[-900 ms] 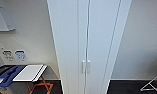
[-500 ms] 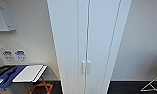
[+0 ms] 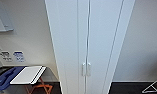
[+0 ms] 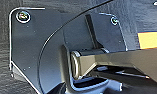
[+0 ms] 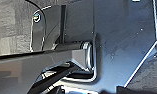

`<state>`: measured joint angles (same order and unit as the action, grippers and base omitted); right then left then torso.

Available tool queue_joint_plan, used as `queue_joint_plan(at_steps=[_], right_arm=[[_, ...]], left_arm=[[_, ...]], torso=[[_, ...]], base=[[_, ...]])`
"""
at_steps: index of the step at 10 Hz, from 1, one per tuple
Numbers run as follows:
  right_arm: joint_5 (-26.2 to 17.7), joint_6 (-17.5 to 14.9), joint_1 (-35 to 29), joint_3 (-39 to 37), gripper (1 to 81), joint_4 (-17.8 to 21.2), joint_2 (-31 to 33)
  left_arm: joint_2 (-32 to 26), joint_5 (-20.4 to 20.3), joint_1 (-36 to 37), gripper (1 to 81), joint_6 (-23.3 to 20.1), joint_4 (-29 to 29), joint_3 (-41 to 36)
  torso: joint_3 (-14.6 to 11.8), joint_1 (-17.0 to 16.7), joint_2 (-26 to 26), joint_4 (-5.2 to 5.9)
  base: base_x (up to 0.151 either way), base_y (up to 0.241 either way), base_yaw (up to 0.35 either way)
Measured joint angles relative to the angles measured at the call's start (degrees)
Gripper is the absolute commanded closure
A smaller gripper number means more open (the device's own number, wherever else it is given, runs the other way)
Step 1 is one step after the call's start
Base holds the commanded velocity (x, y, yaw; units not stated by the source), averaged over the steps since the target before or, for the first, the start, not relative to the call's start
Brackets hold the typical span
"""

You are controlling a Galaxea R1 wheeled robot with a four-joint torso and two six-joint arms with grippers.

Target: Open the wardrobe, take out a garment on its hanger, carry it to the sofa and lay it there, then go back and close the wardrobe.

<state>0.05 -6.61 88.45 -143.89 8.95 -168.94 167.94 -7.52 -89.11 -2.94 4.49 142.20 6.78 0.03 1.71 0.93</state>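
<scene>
At the centre of the frame stands the wardrobe, doors shut, its two small handles side by side low in the middle. Opening it well likely means squaring up and hooking one handle without nudging the other door. Neither arm reaches forward; whether either claw is wide or narrow I cannot tell.

The wardrobe stands straight ahead with both doors shut, and its two handles are free to reach. An orange-legged stand with a white board stands near at its left, against the wall.
</scene>
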Motion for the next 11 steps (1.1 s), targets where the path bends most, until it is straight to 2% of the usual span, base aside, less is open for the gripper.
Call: queue_joint_plan(at_steps=[9, 11], right_arm=[[-0.05, 0.0, -0.3, -0.11, 1.0, -0.22, -0.37], [-0.02, 0.0, -0.37, -0.24, 1.0, -0.22, -0.35]], left_arm=[[0.04, -0.02, 0.15, 1.0, -0.01, 0.0, 0.0], [0.15, -0.02, 0.17, 1.0, 0.0, 0.0, 0.02]], torso=[[0.0, 0.0, -0.02, 0.0], [0.0, 0.0, -0.02, 0.0]], base=[[0.079, 0.0, 0.0], [0.035, 0.0, 0.0]])
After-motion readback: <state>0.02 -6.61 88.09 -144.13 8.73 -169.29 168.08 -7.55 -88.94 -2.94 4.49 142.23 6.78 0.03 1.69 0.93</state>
